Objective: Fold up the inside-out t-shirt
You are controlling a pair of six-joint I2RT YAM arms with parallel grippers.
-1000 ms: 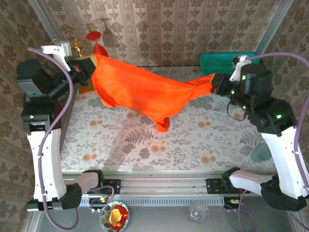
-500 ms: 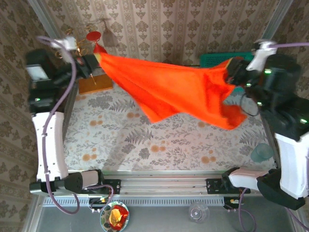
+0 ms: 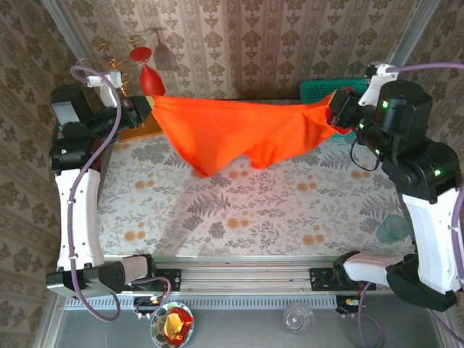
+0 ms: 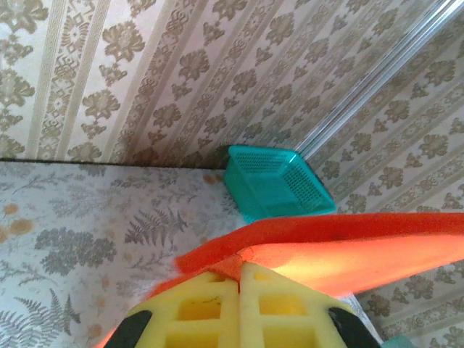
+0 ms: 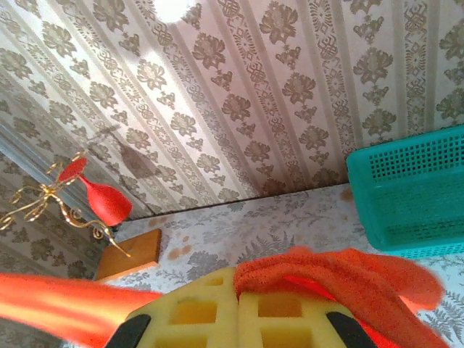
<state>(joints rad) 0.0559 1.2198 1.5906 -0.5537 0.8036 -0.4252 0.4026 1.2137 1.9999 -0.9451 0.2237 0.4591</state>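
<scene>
— While it hangs over the table [image 3: 217,210], how does the shirt [image 3: 232,134] run?
— Long axis sideways: one end just in front of the basket [image 3: 322,88], the other well left of it, cloth sagging between.
— Grippers?
— Left gripper [image 3: 143,109] and right gripper [image 3: 335,110] each clamp one end.

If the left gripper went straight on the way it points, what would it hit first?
Besides the t-shirt it is shut on, the left gripper points across the table toward the teal basket; that is likely first, though depth is unclear.
</scene>
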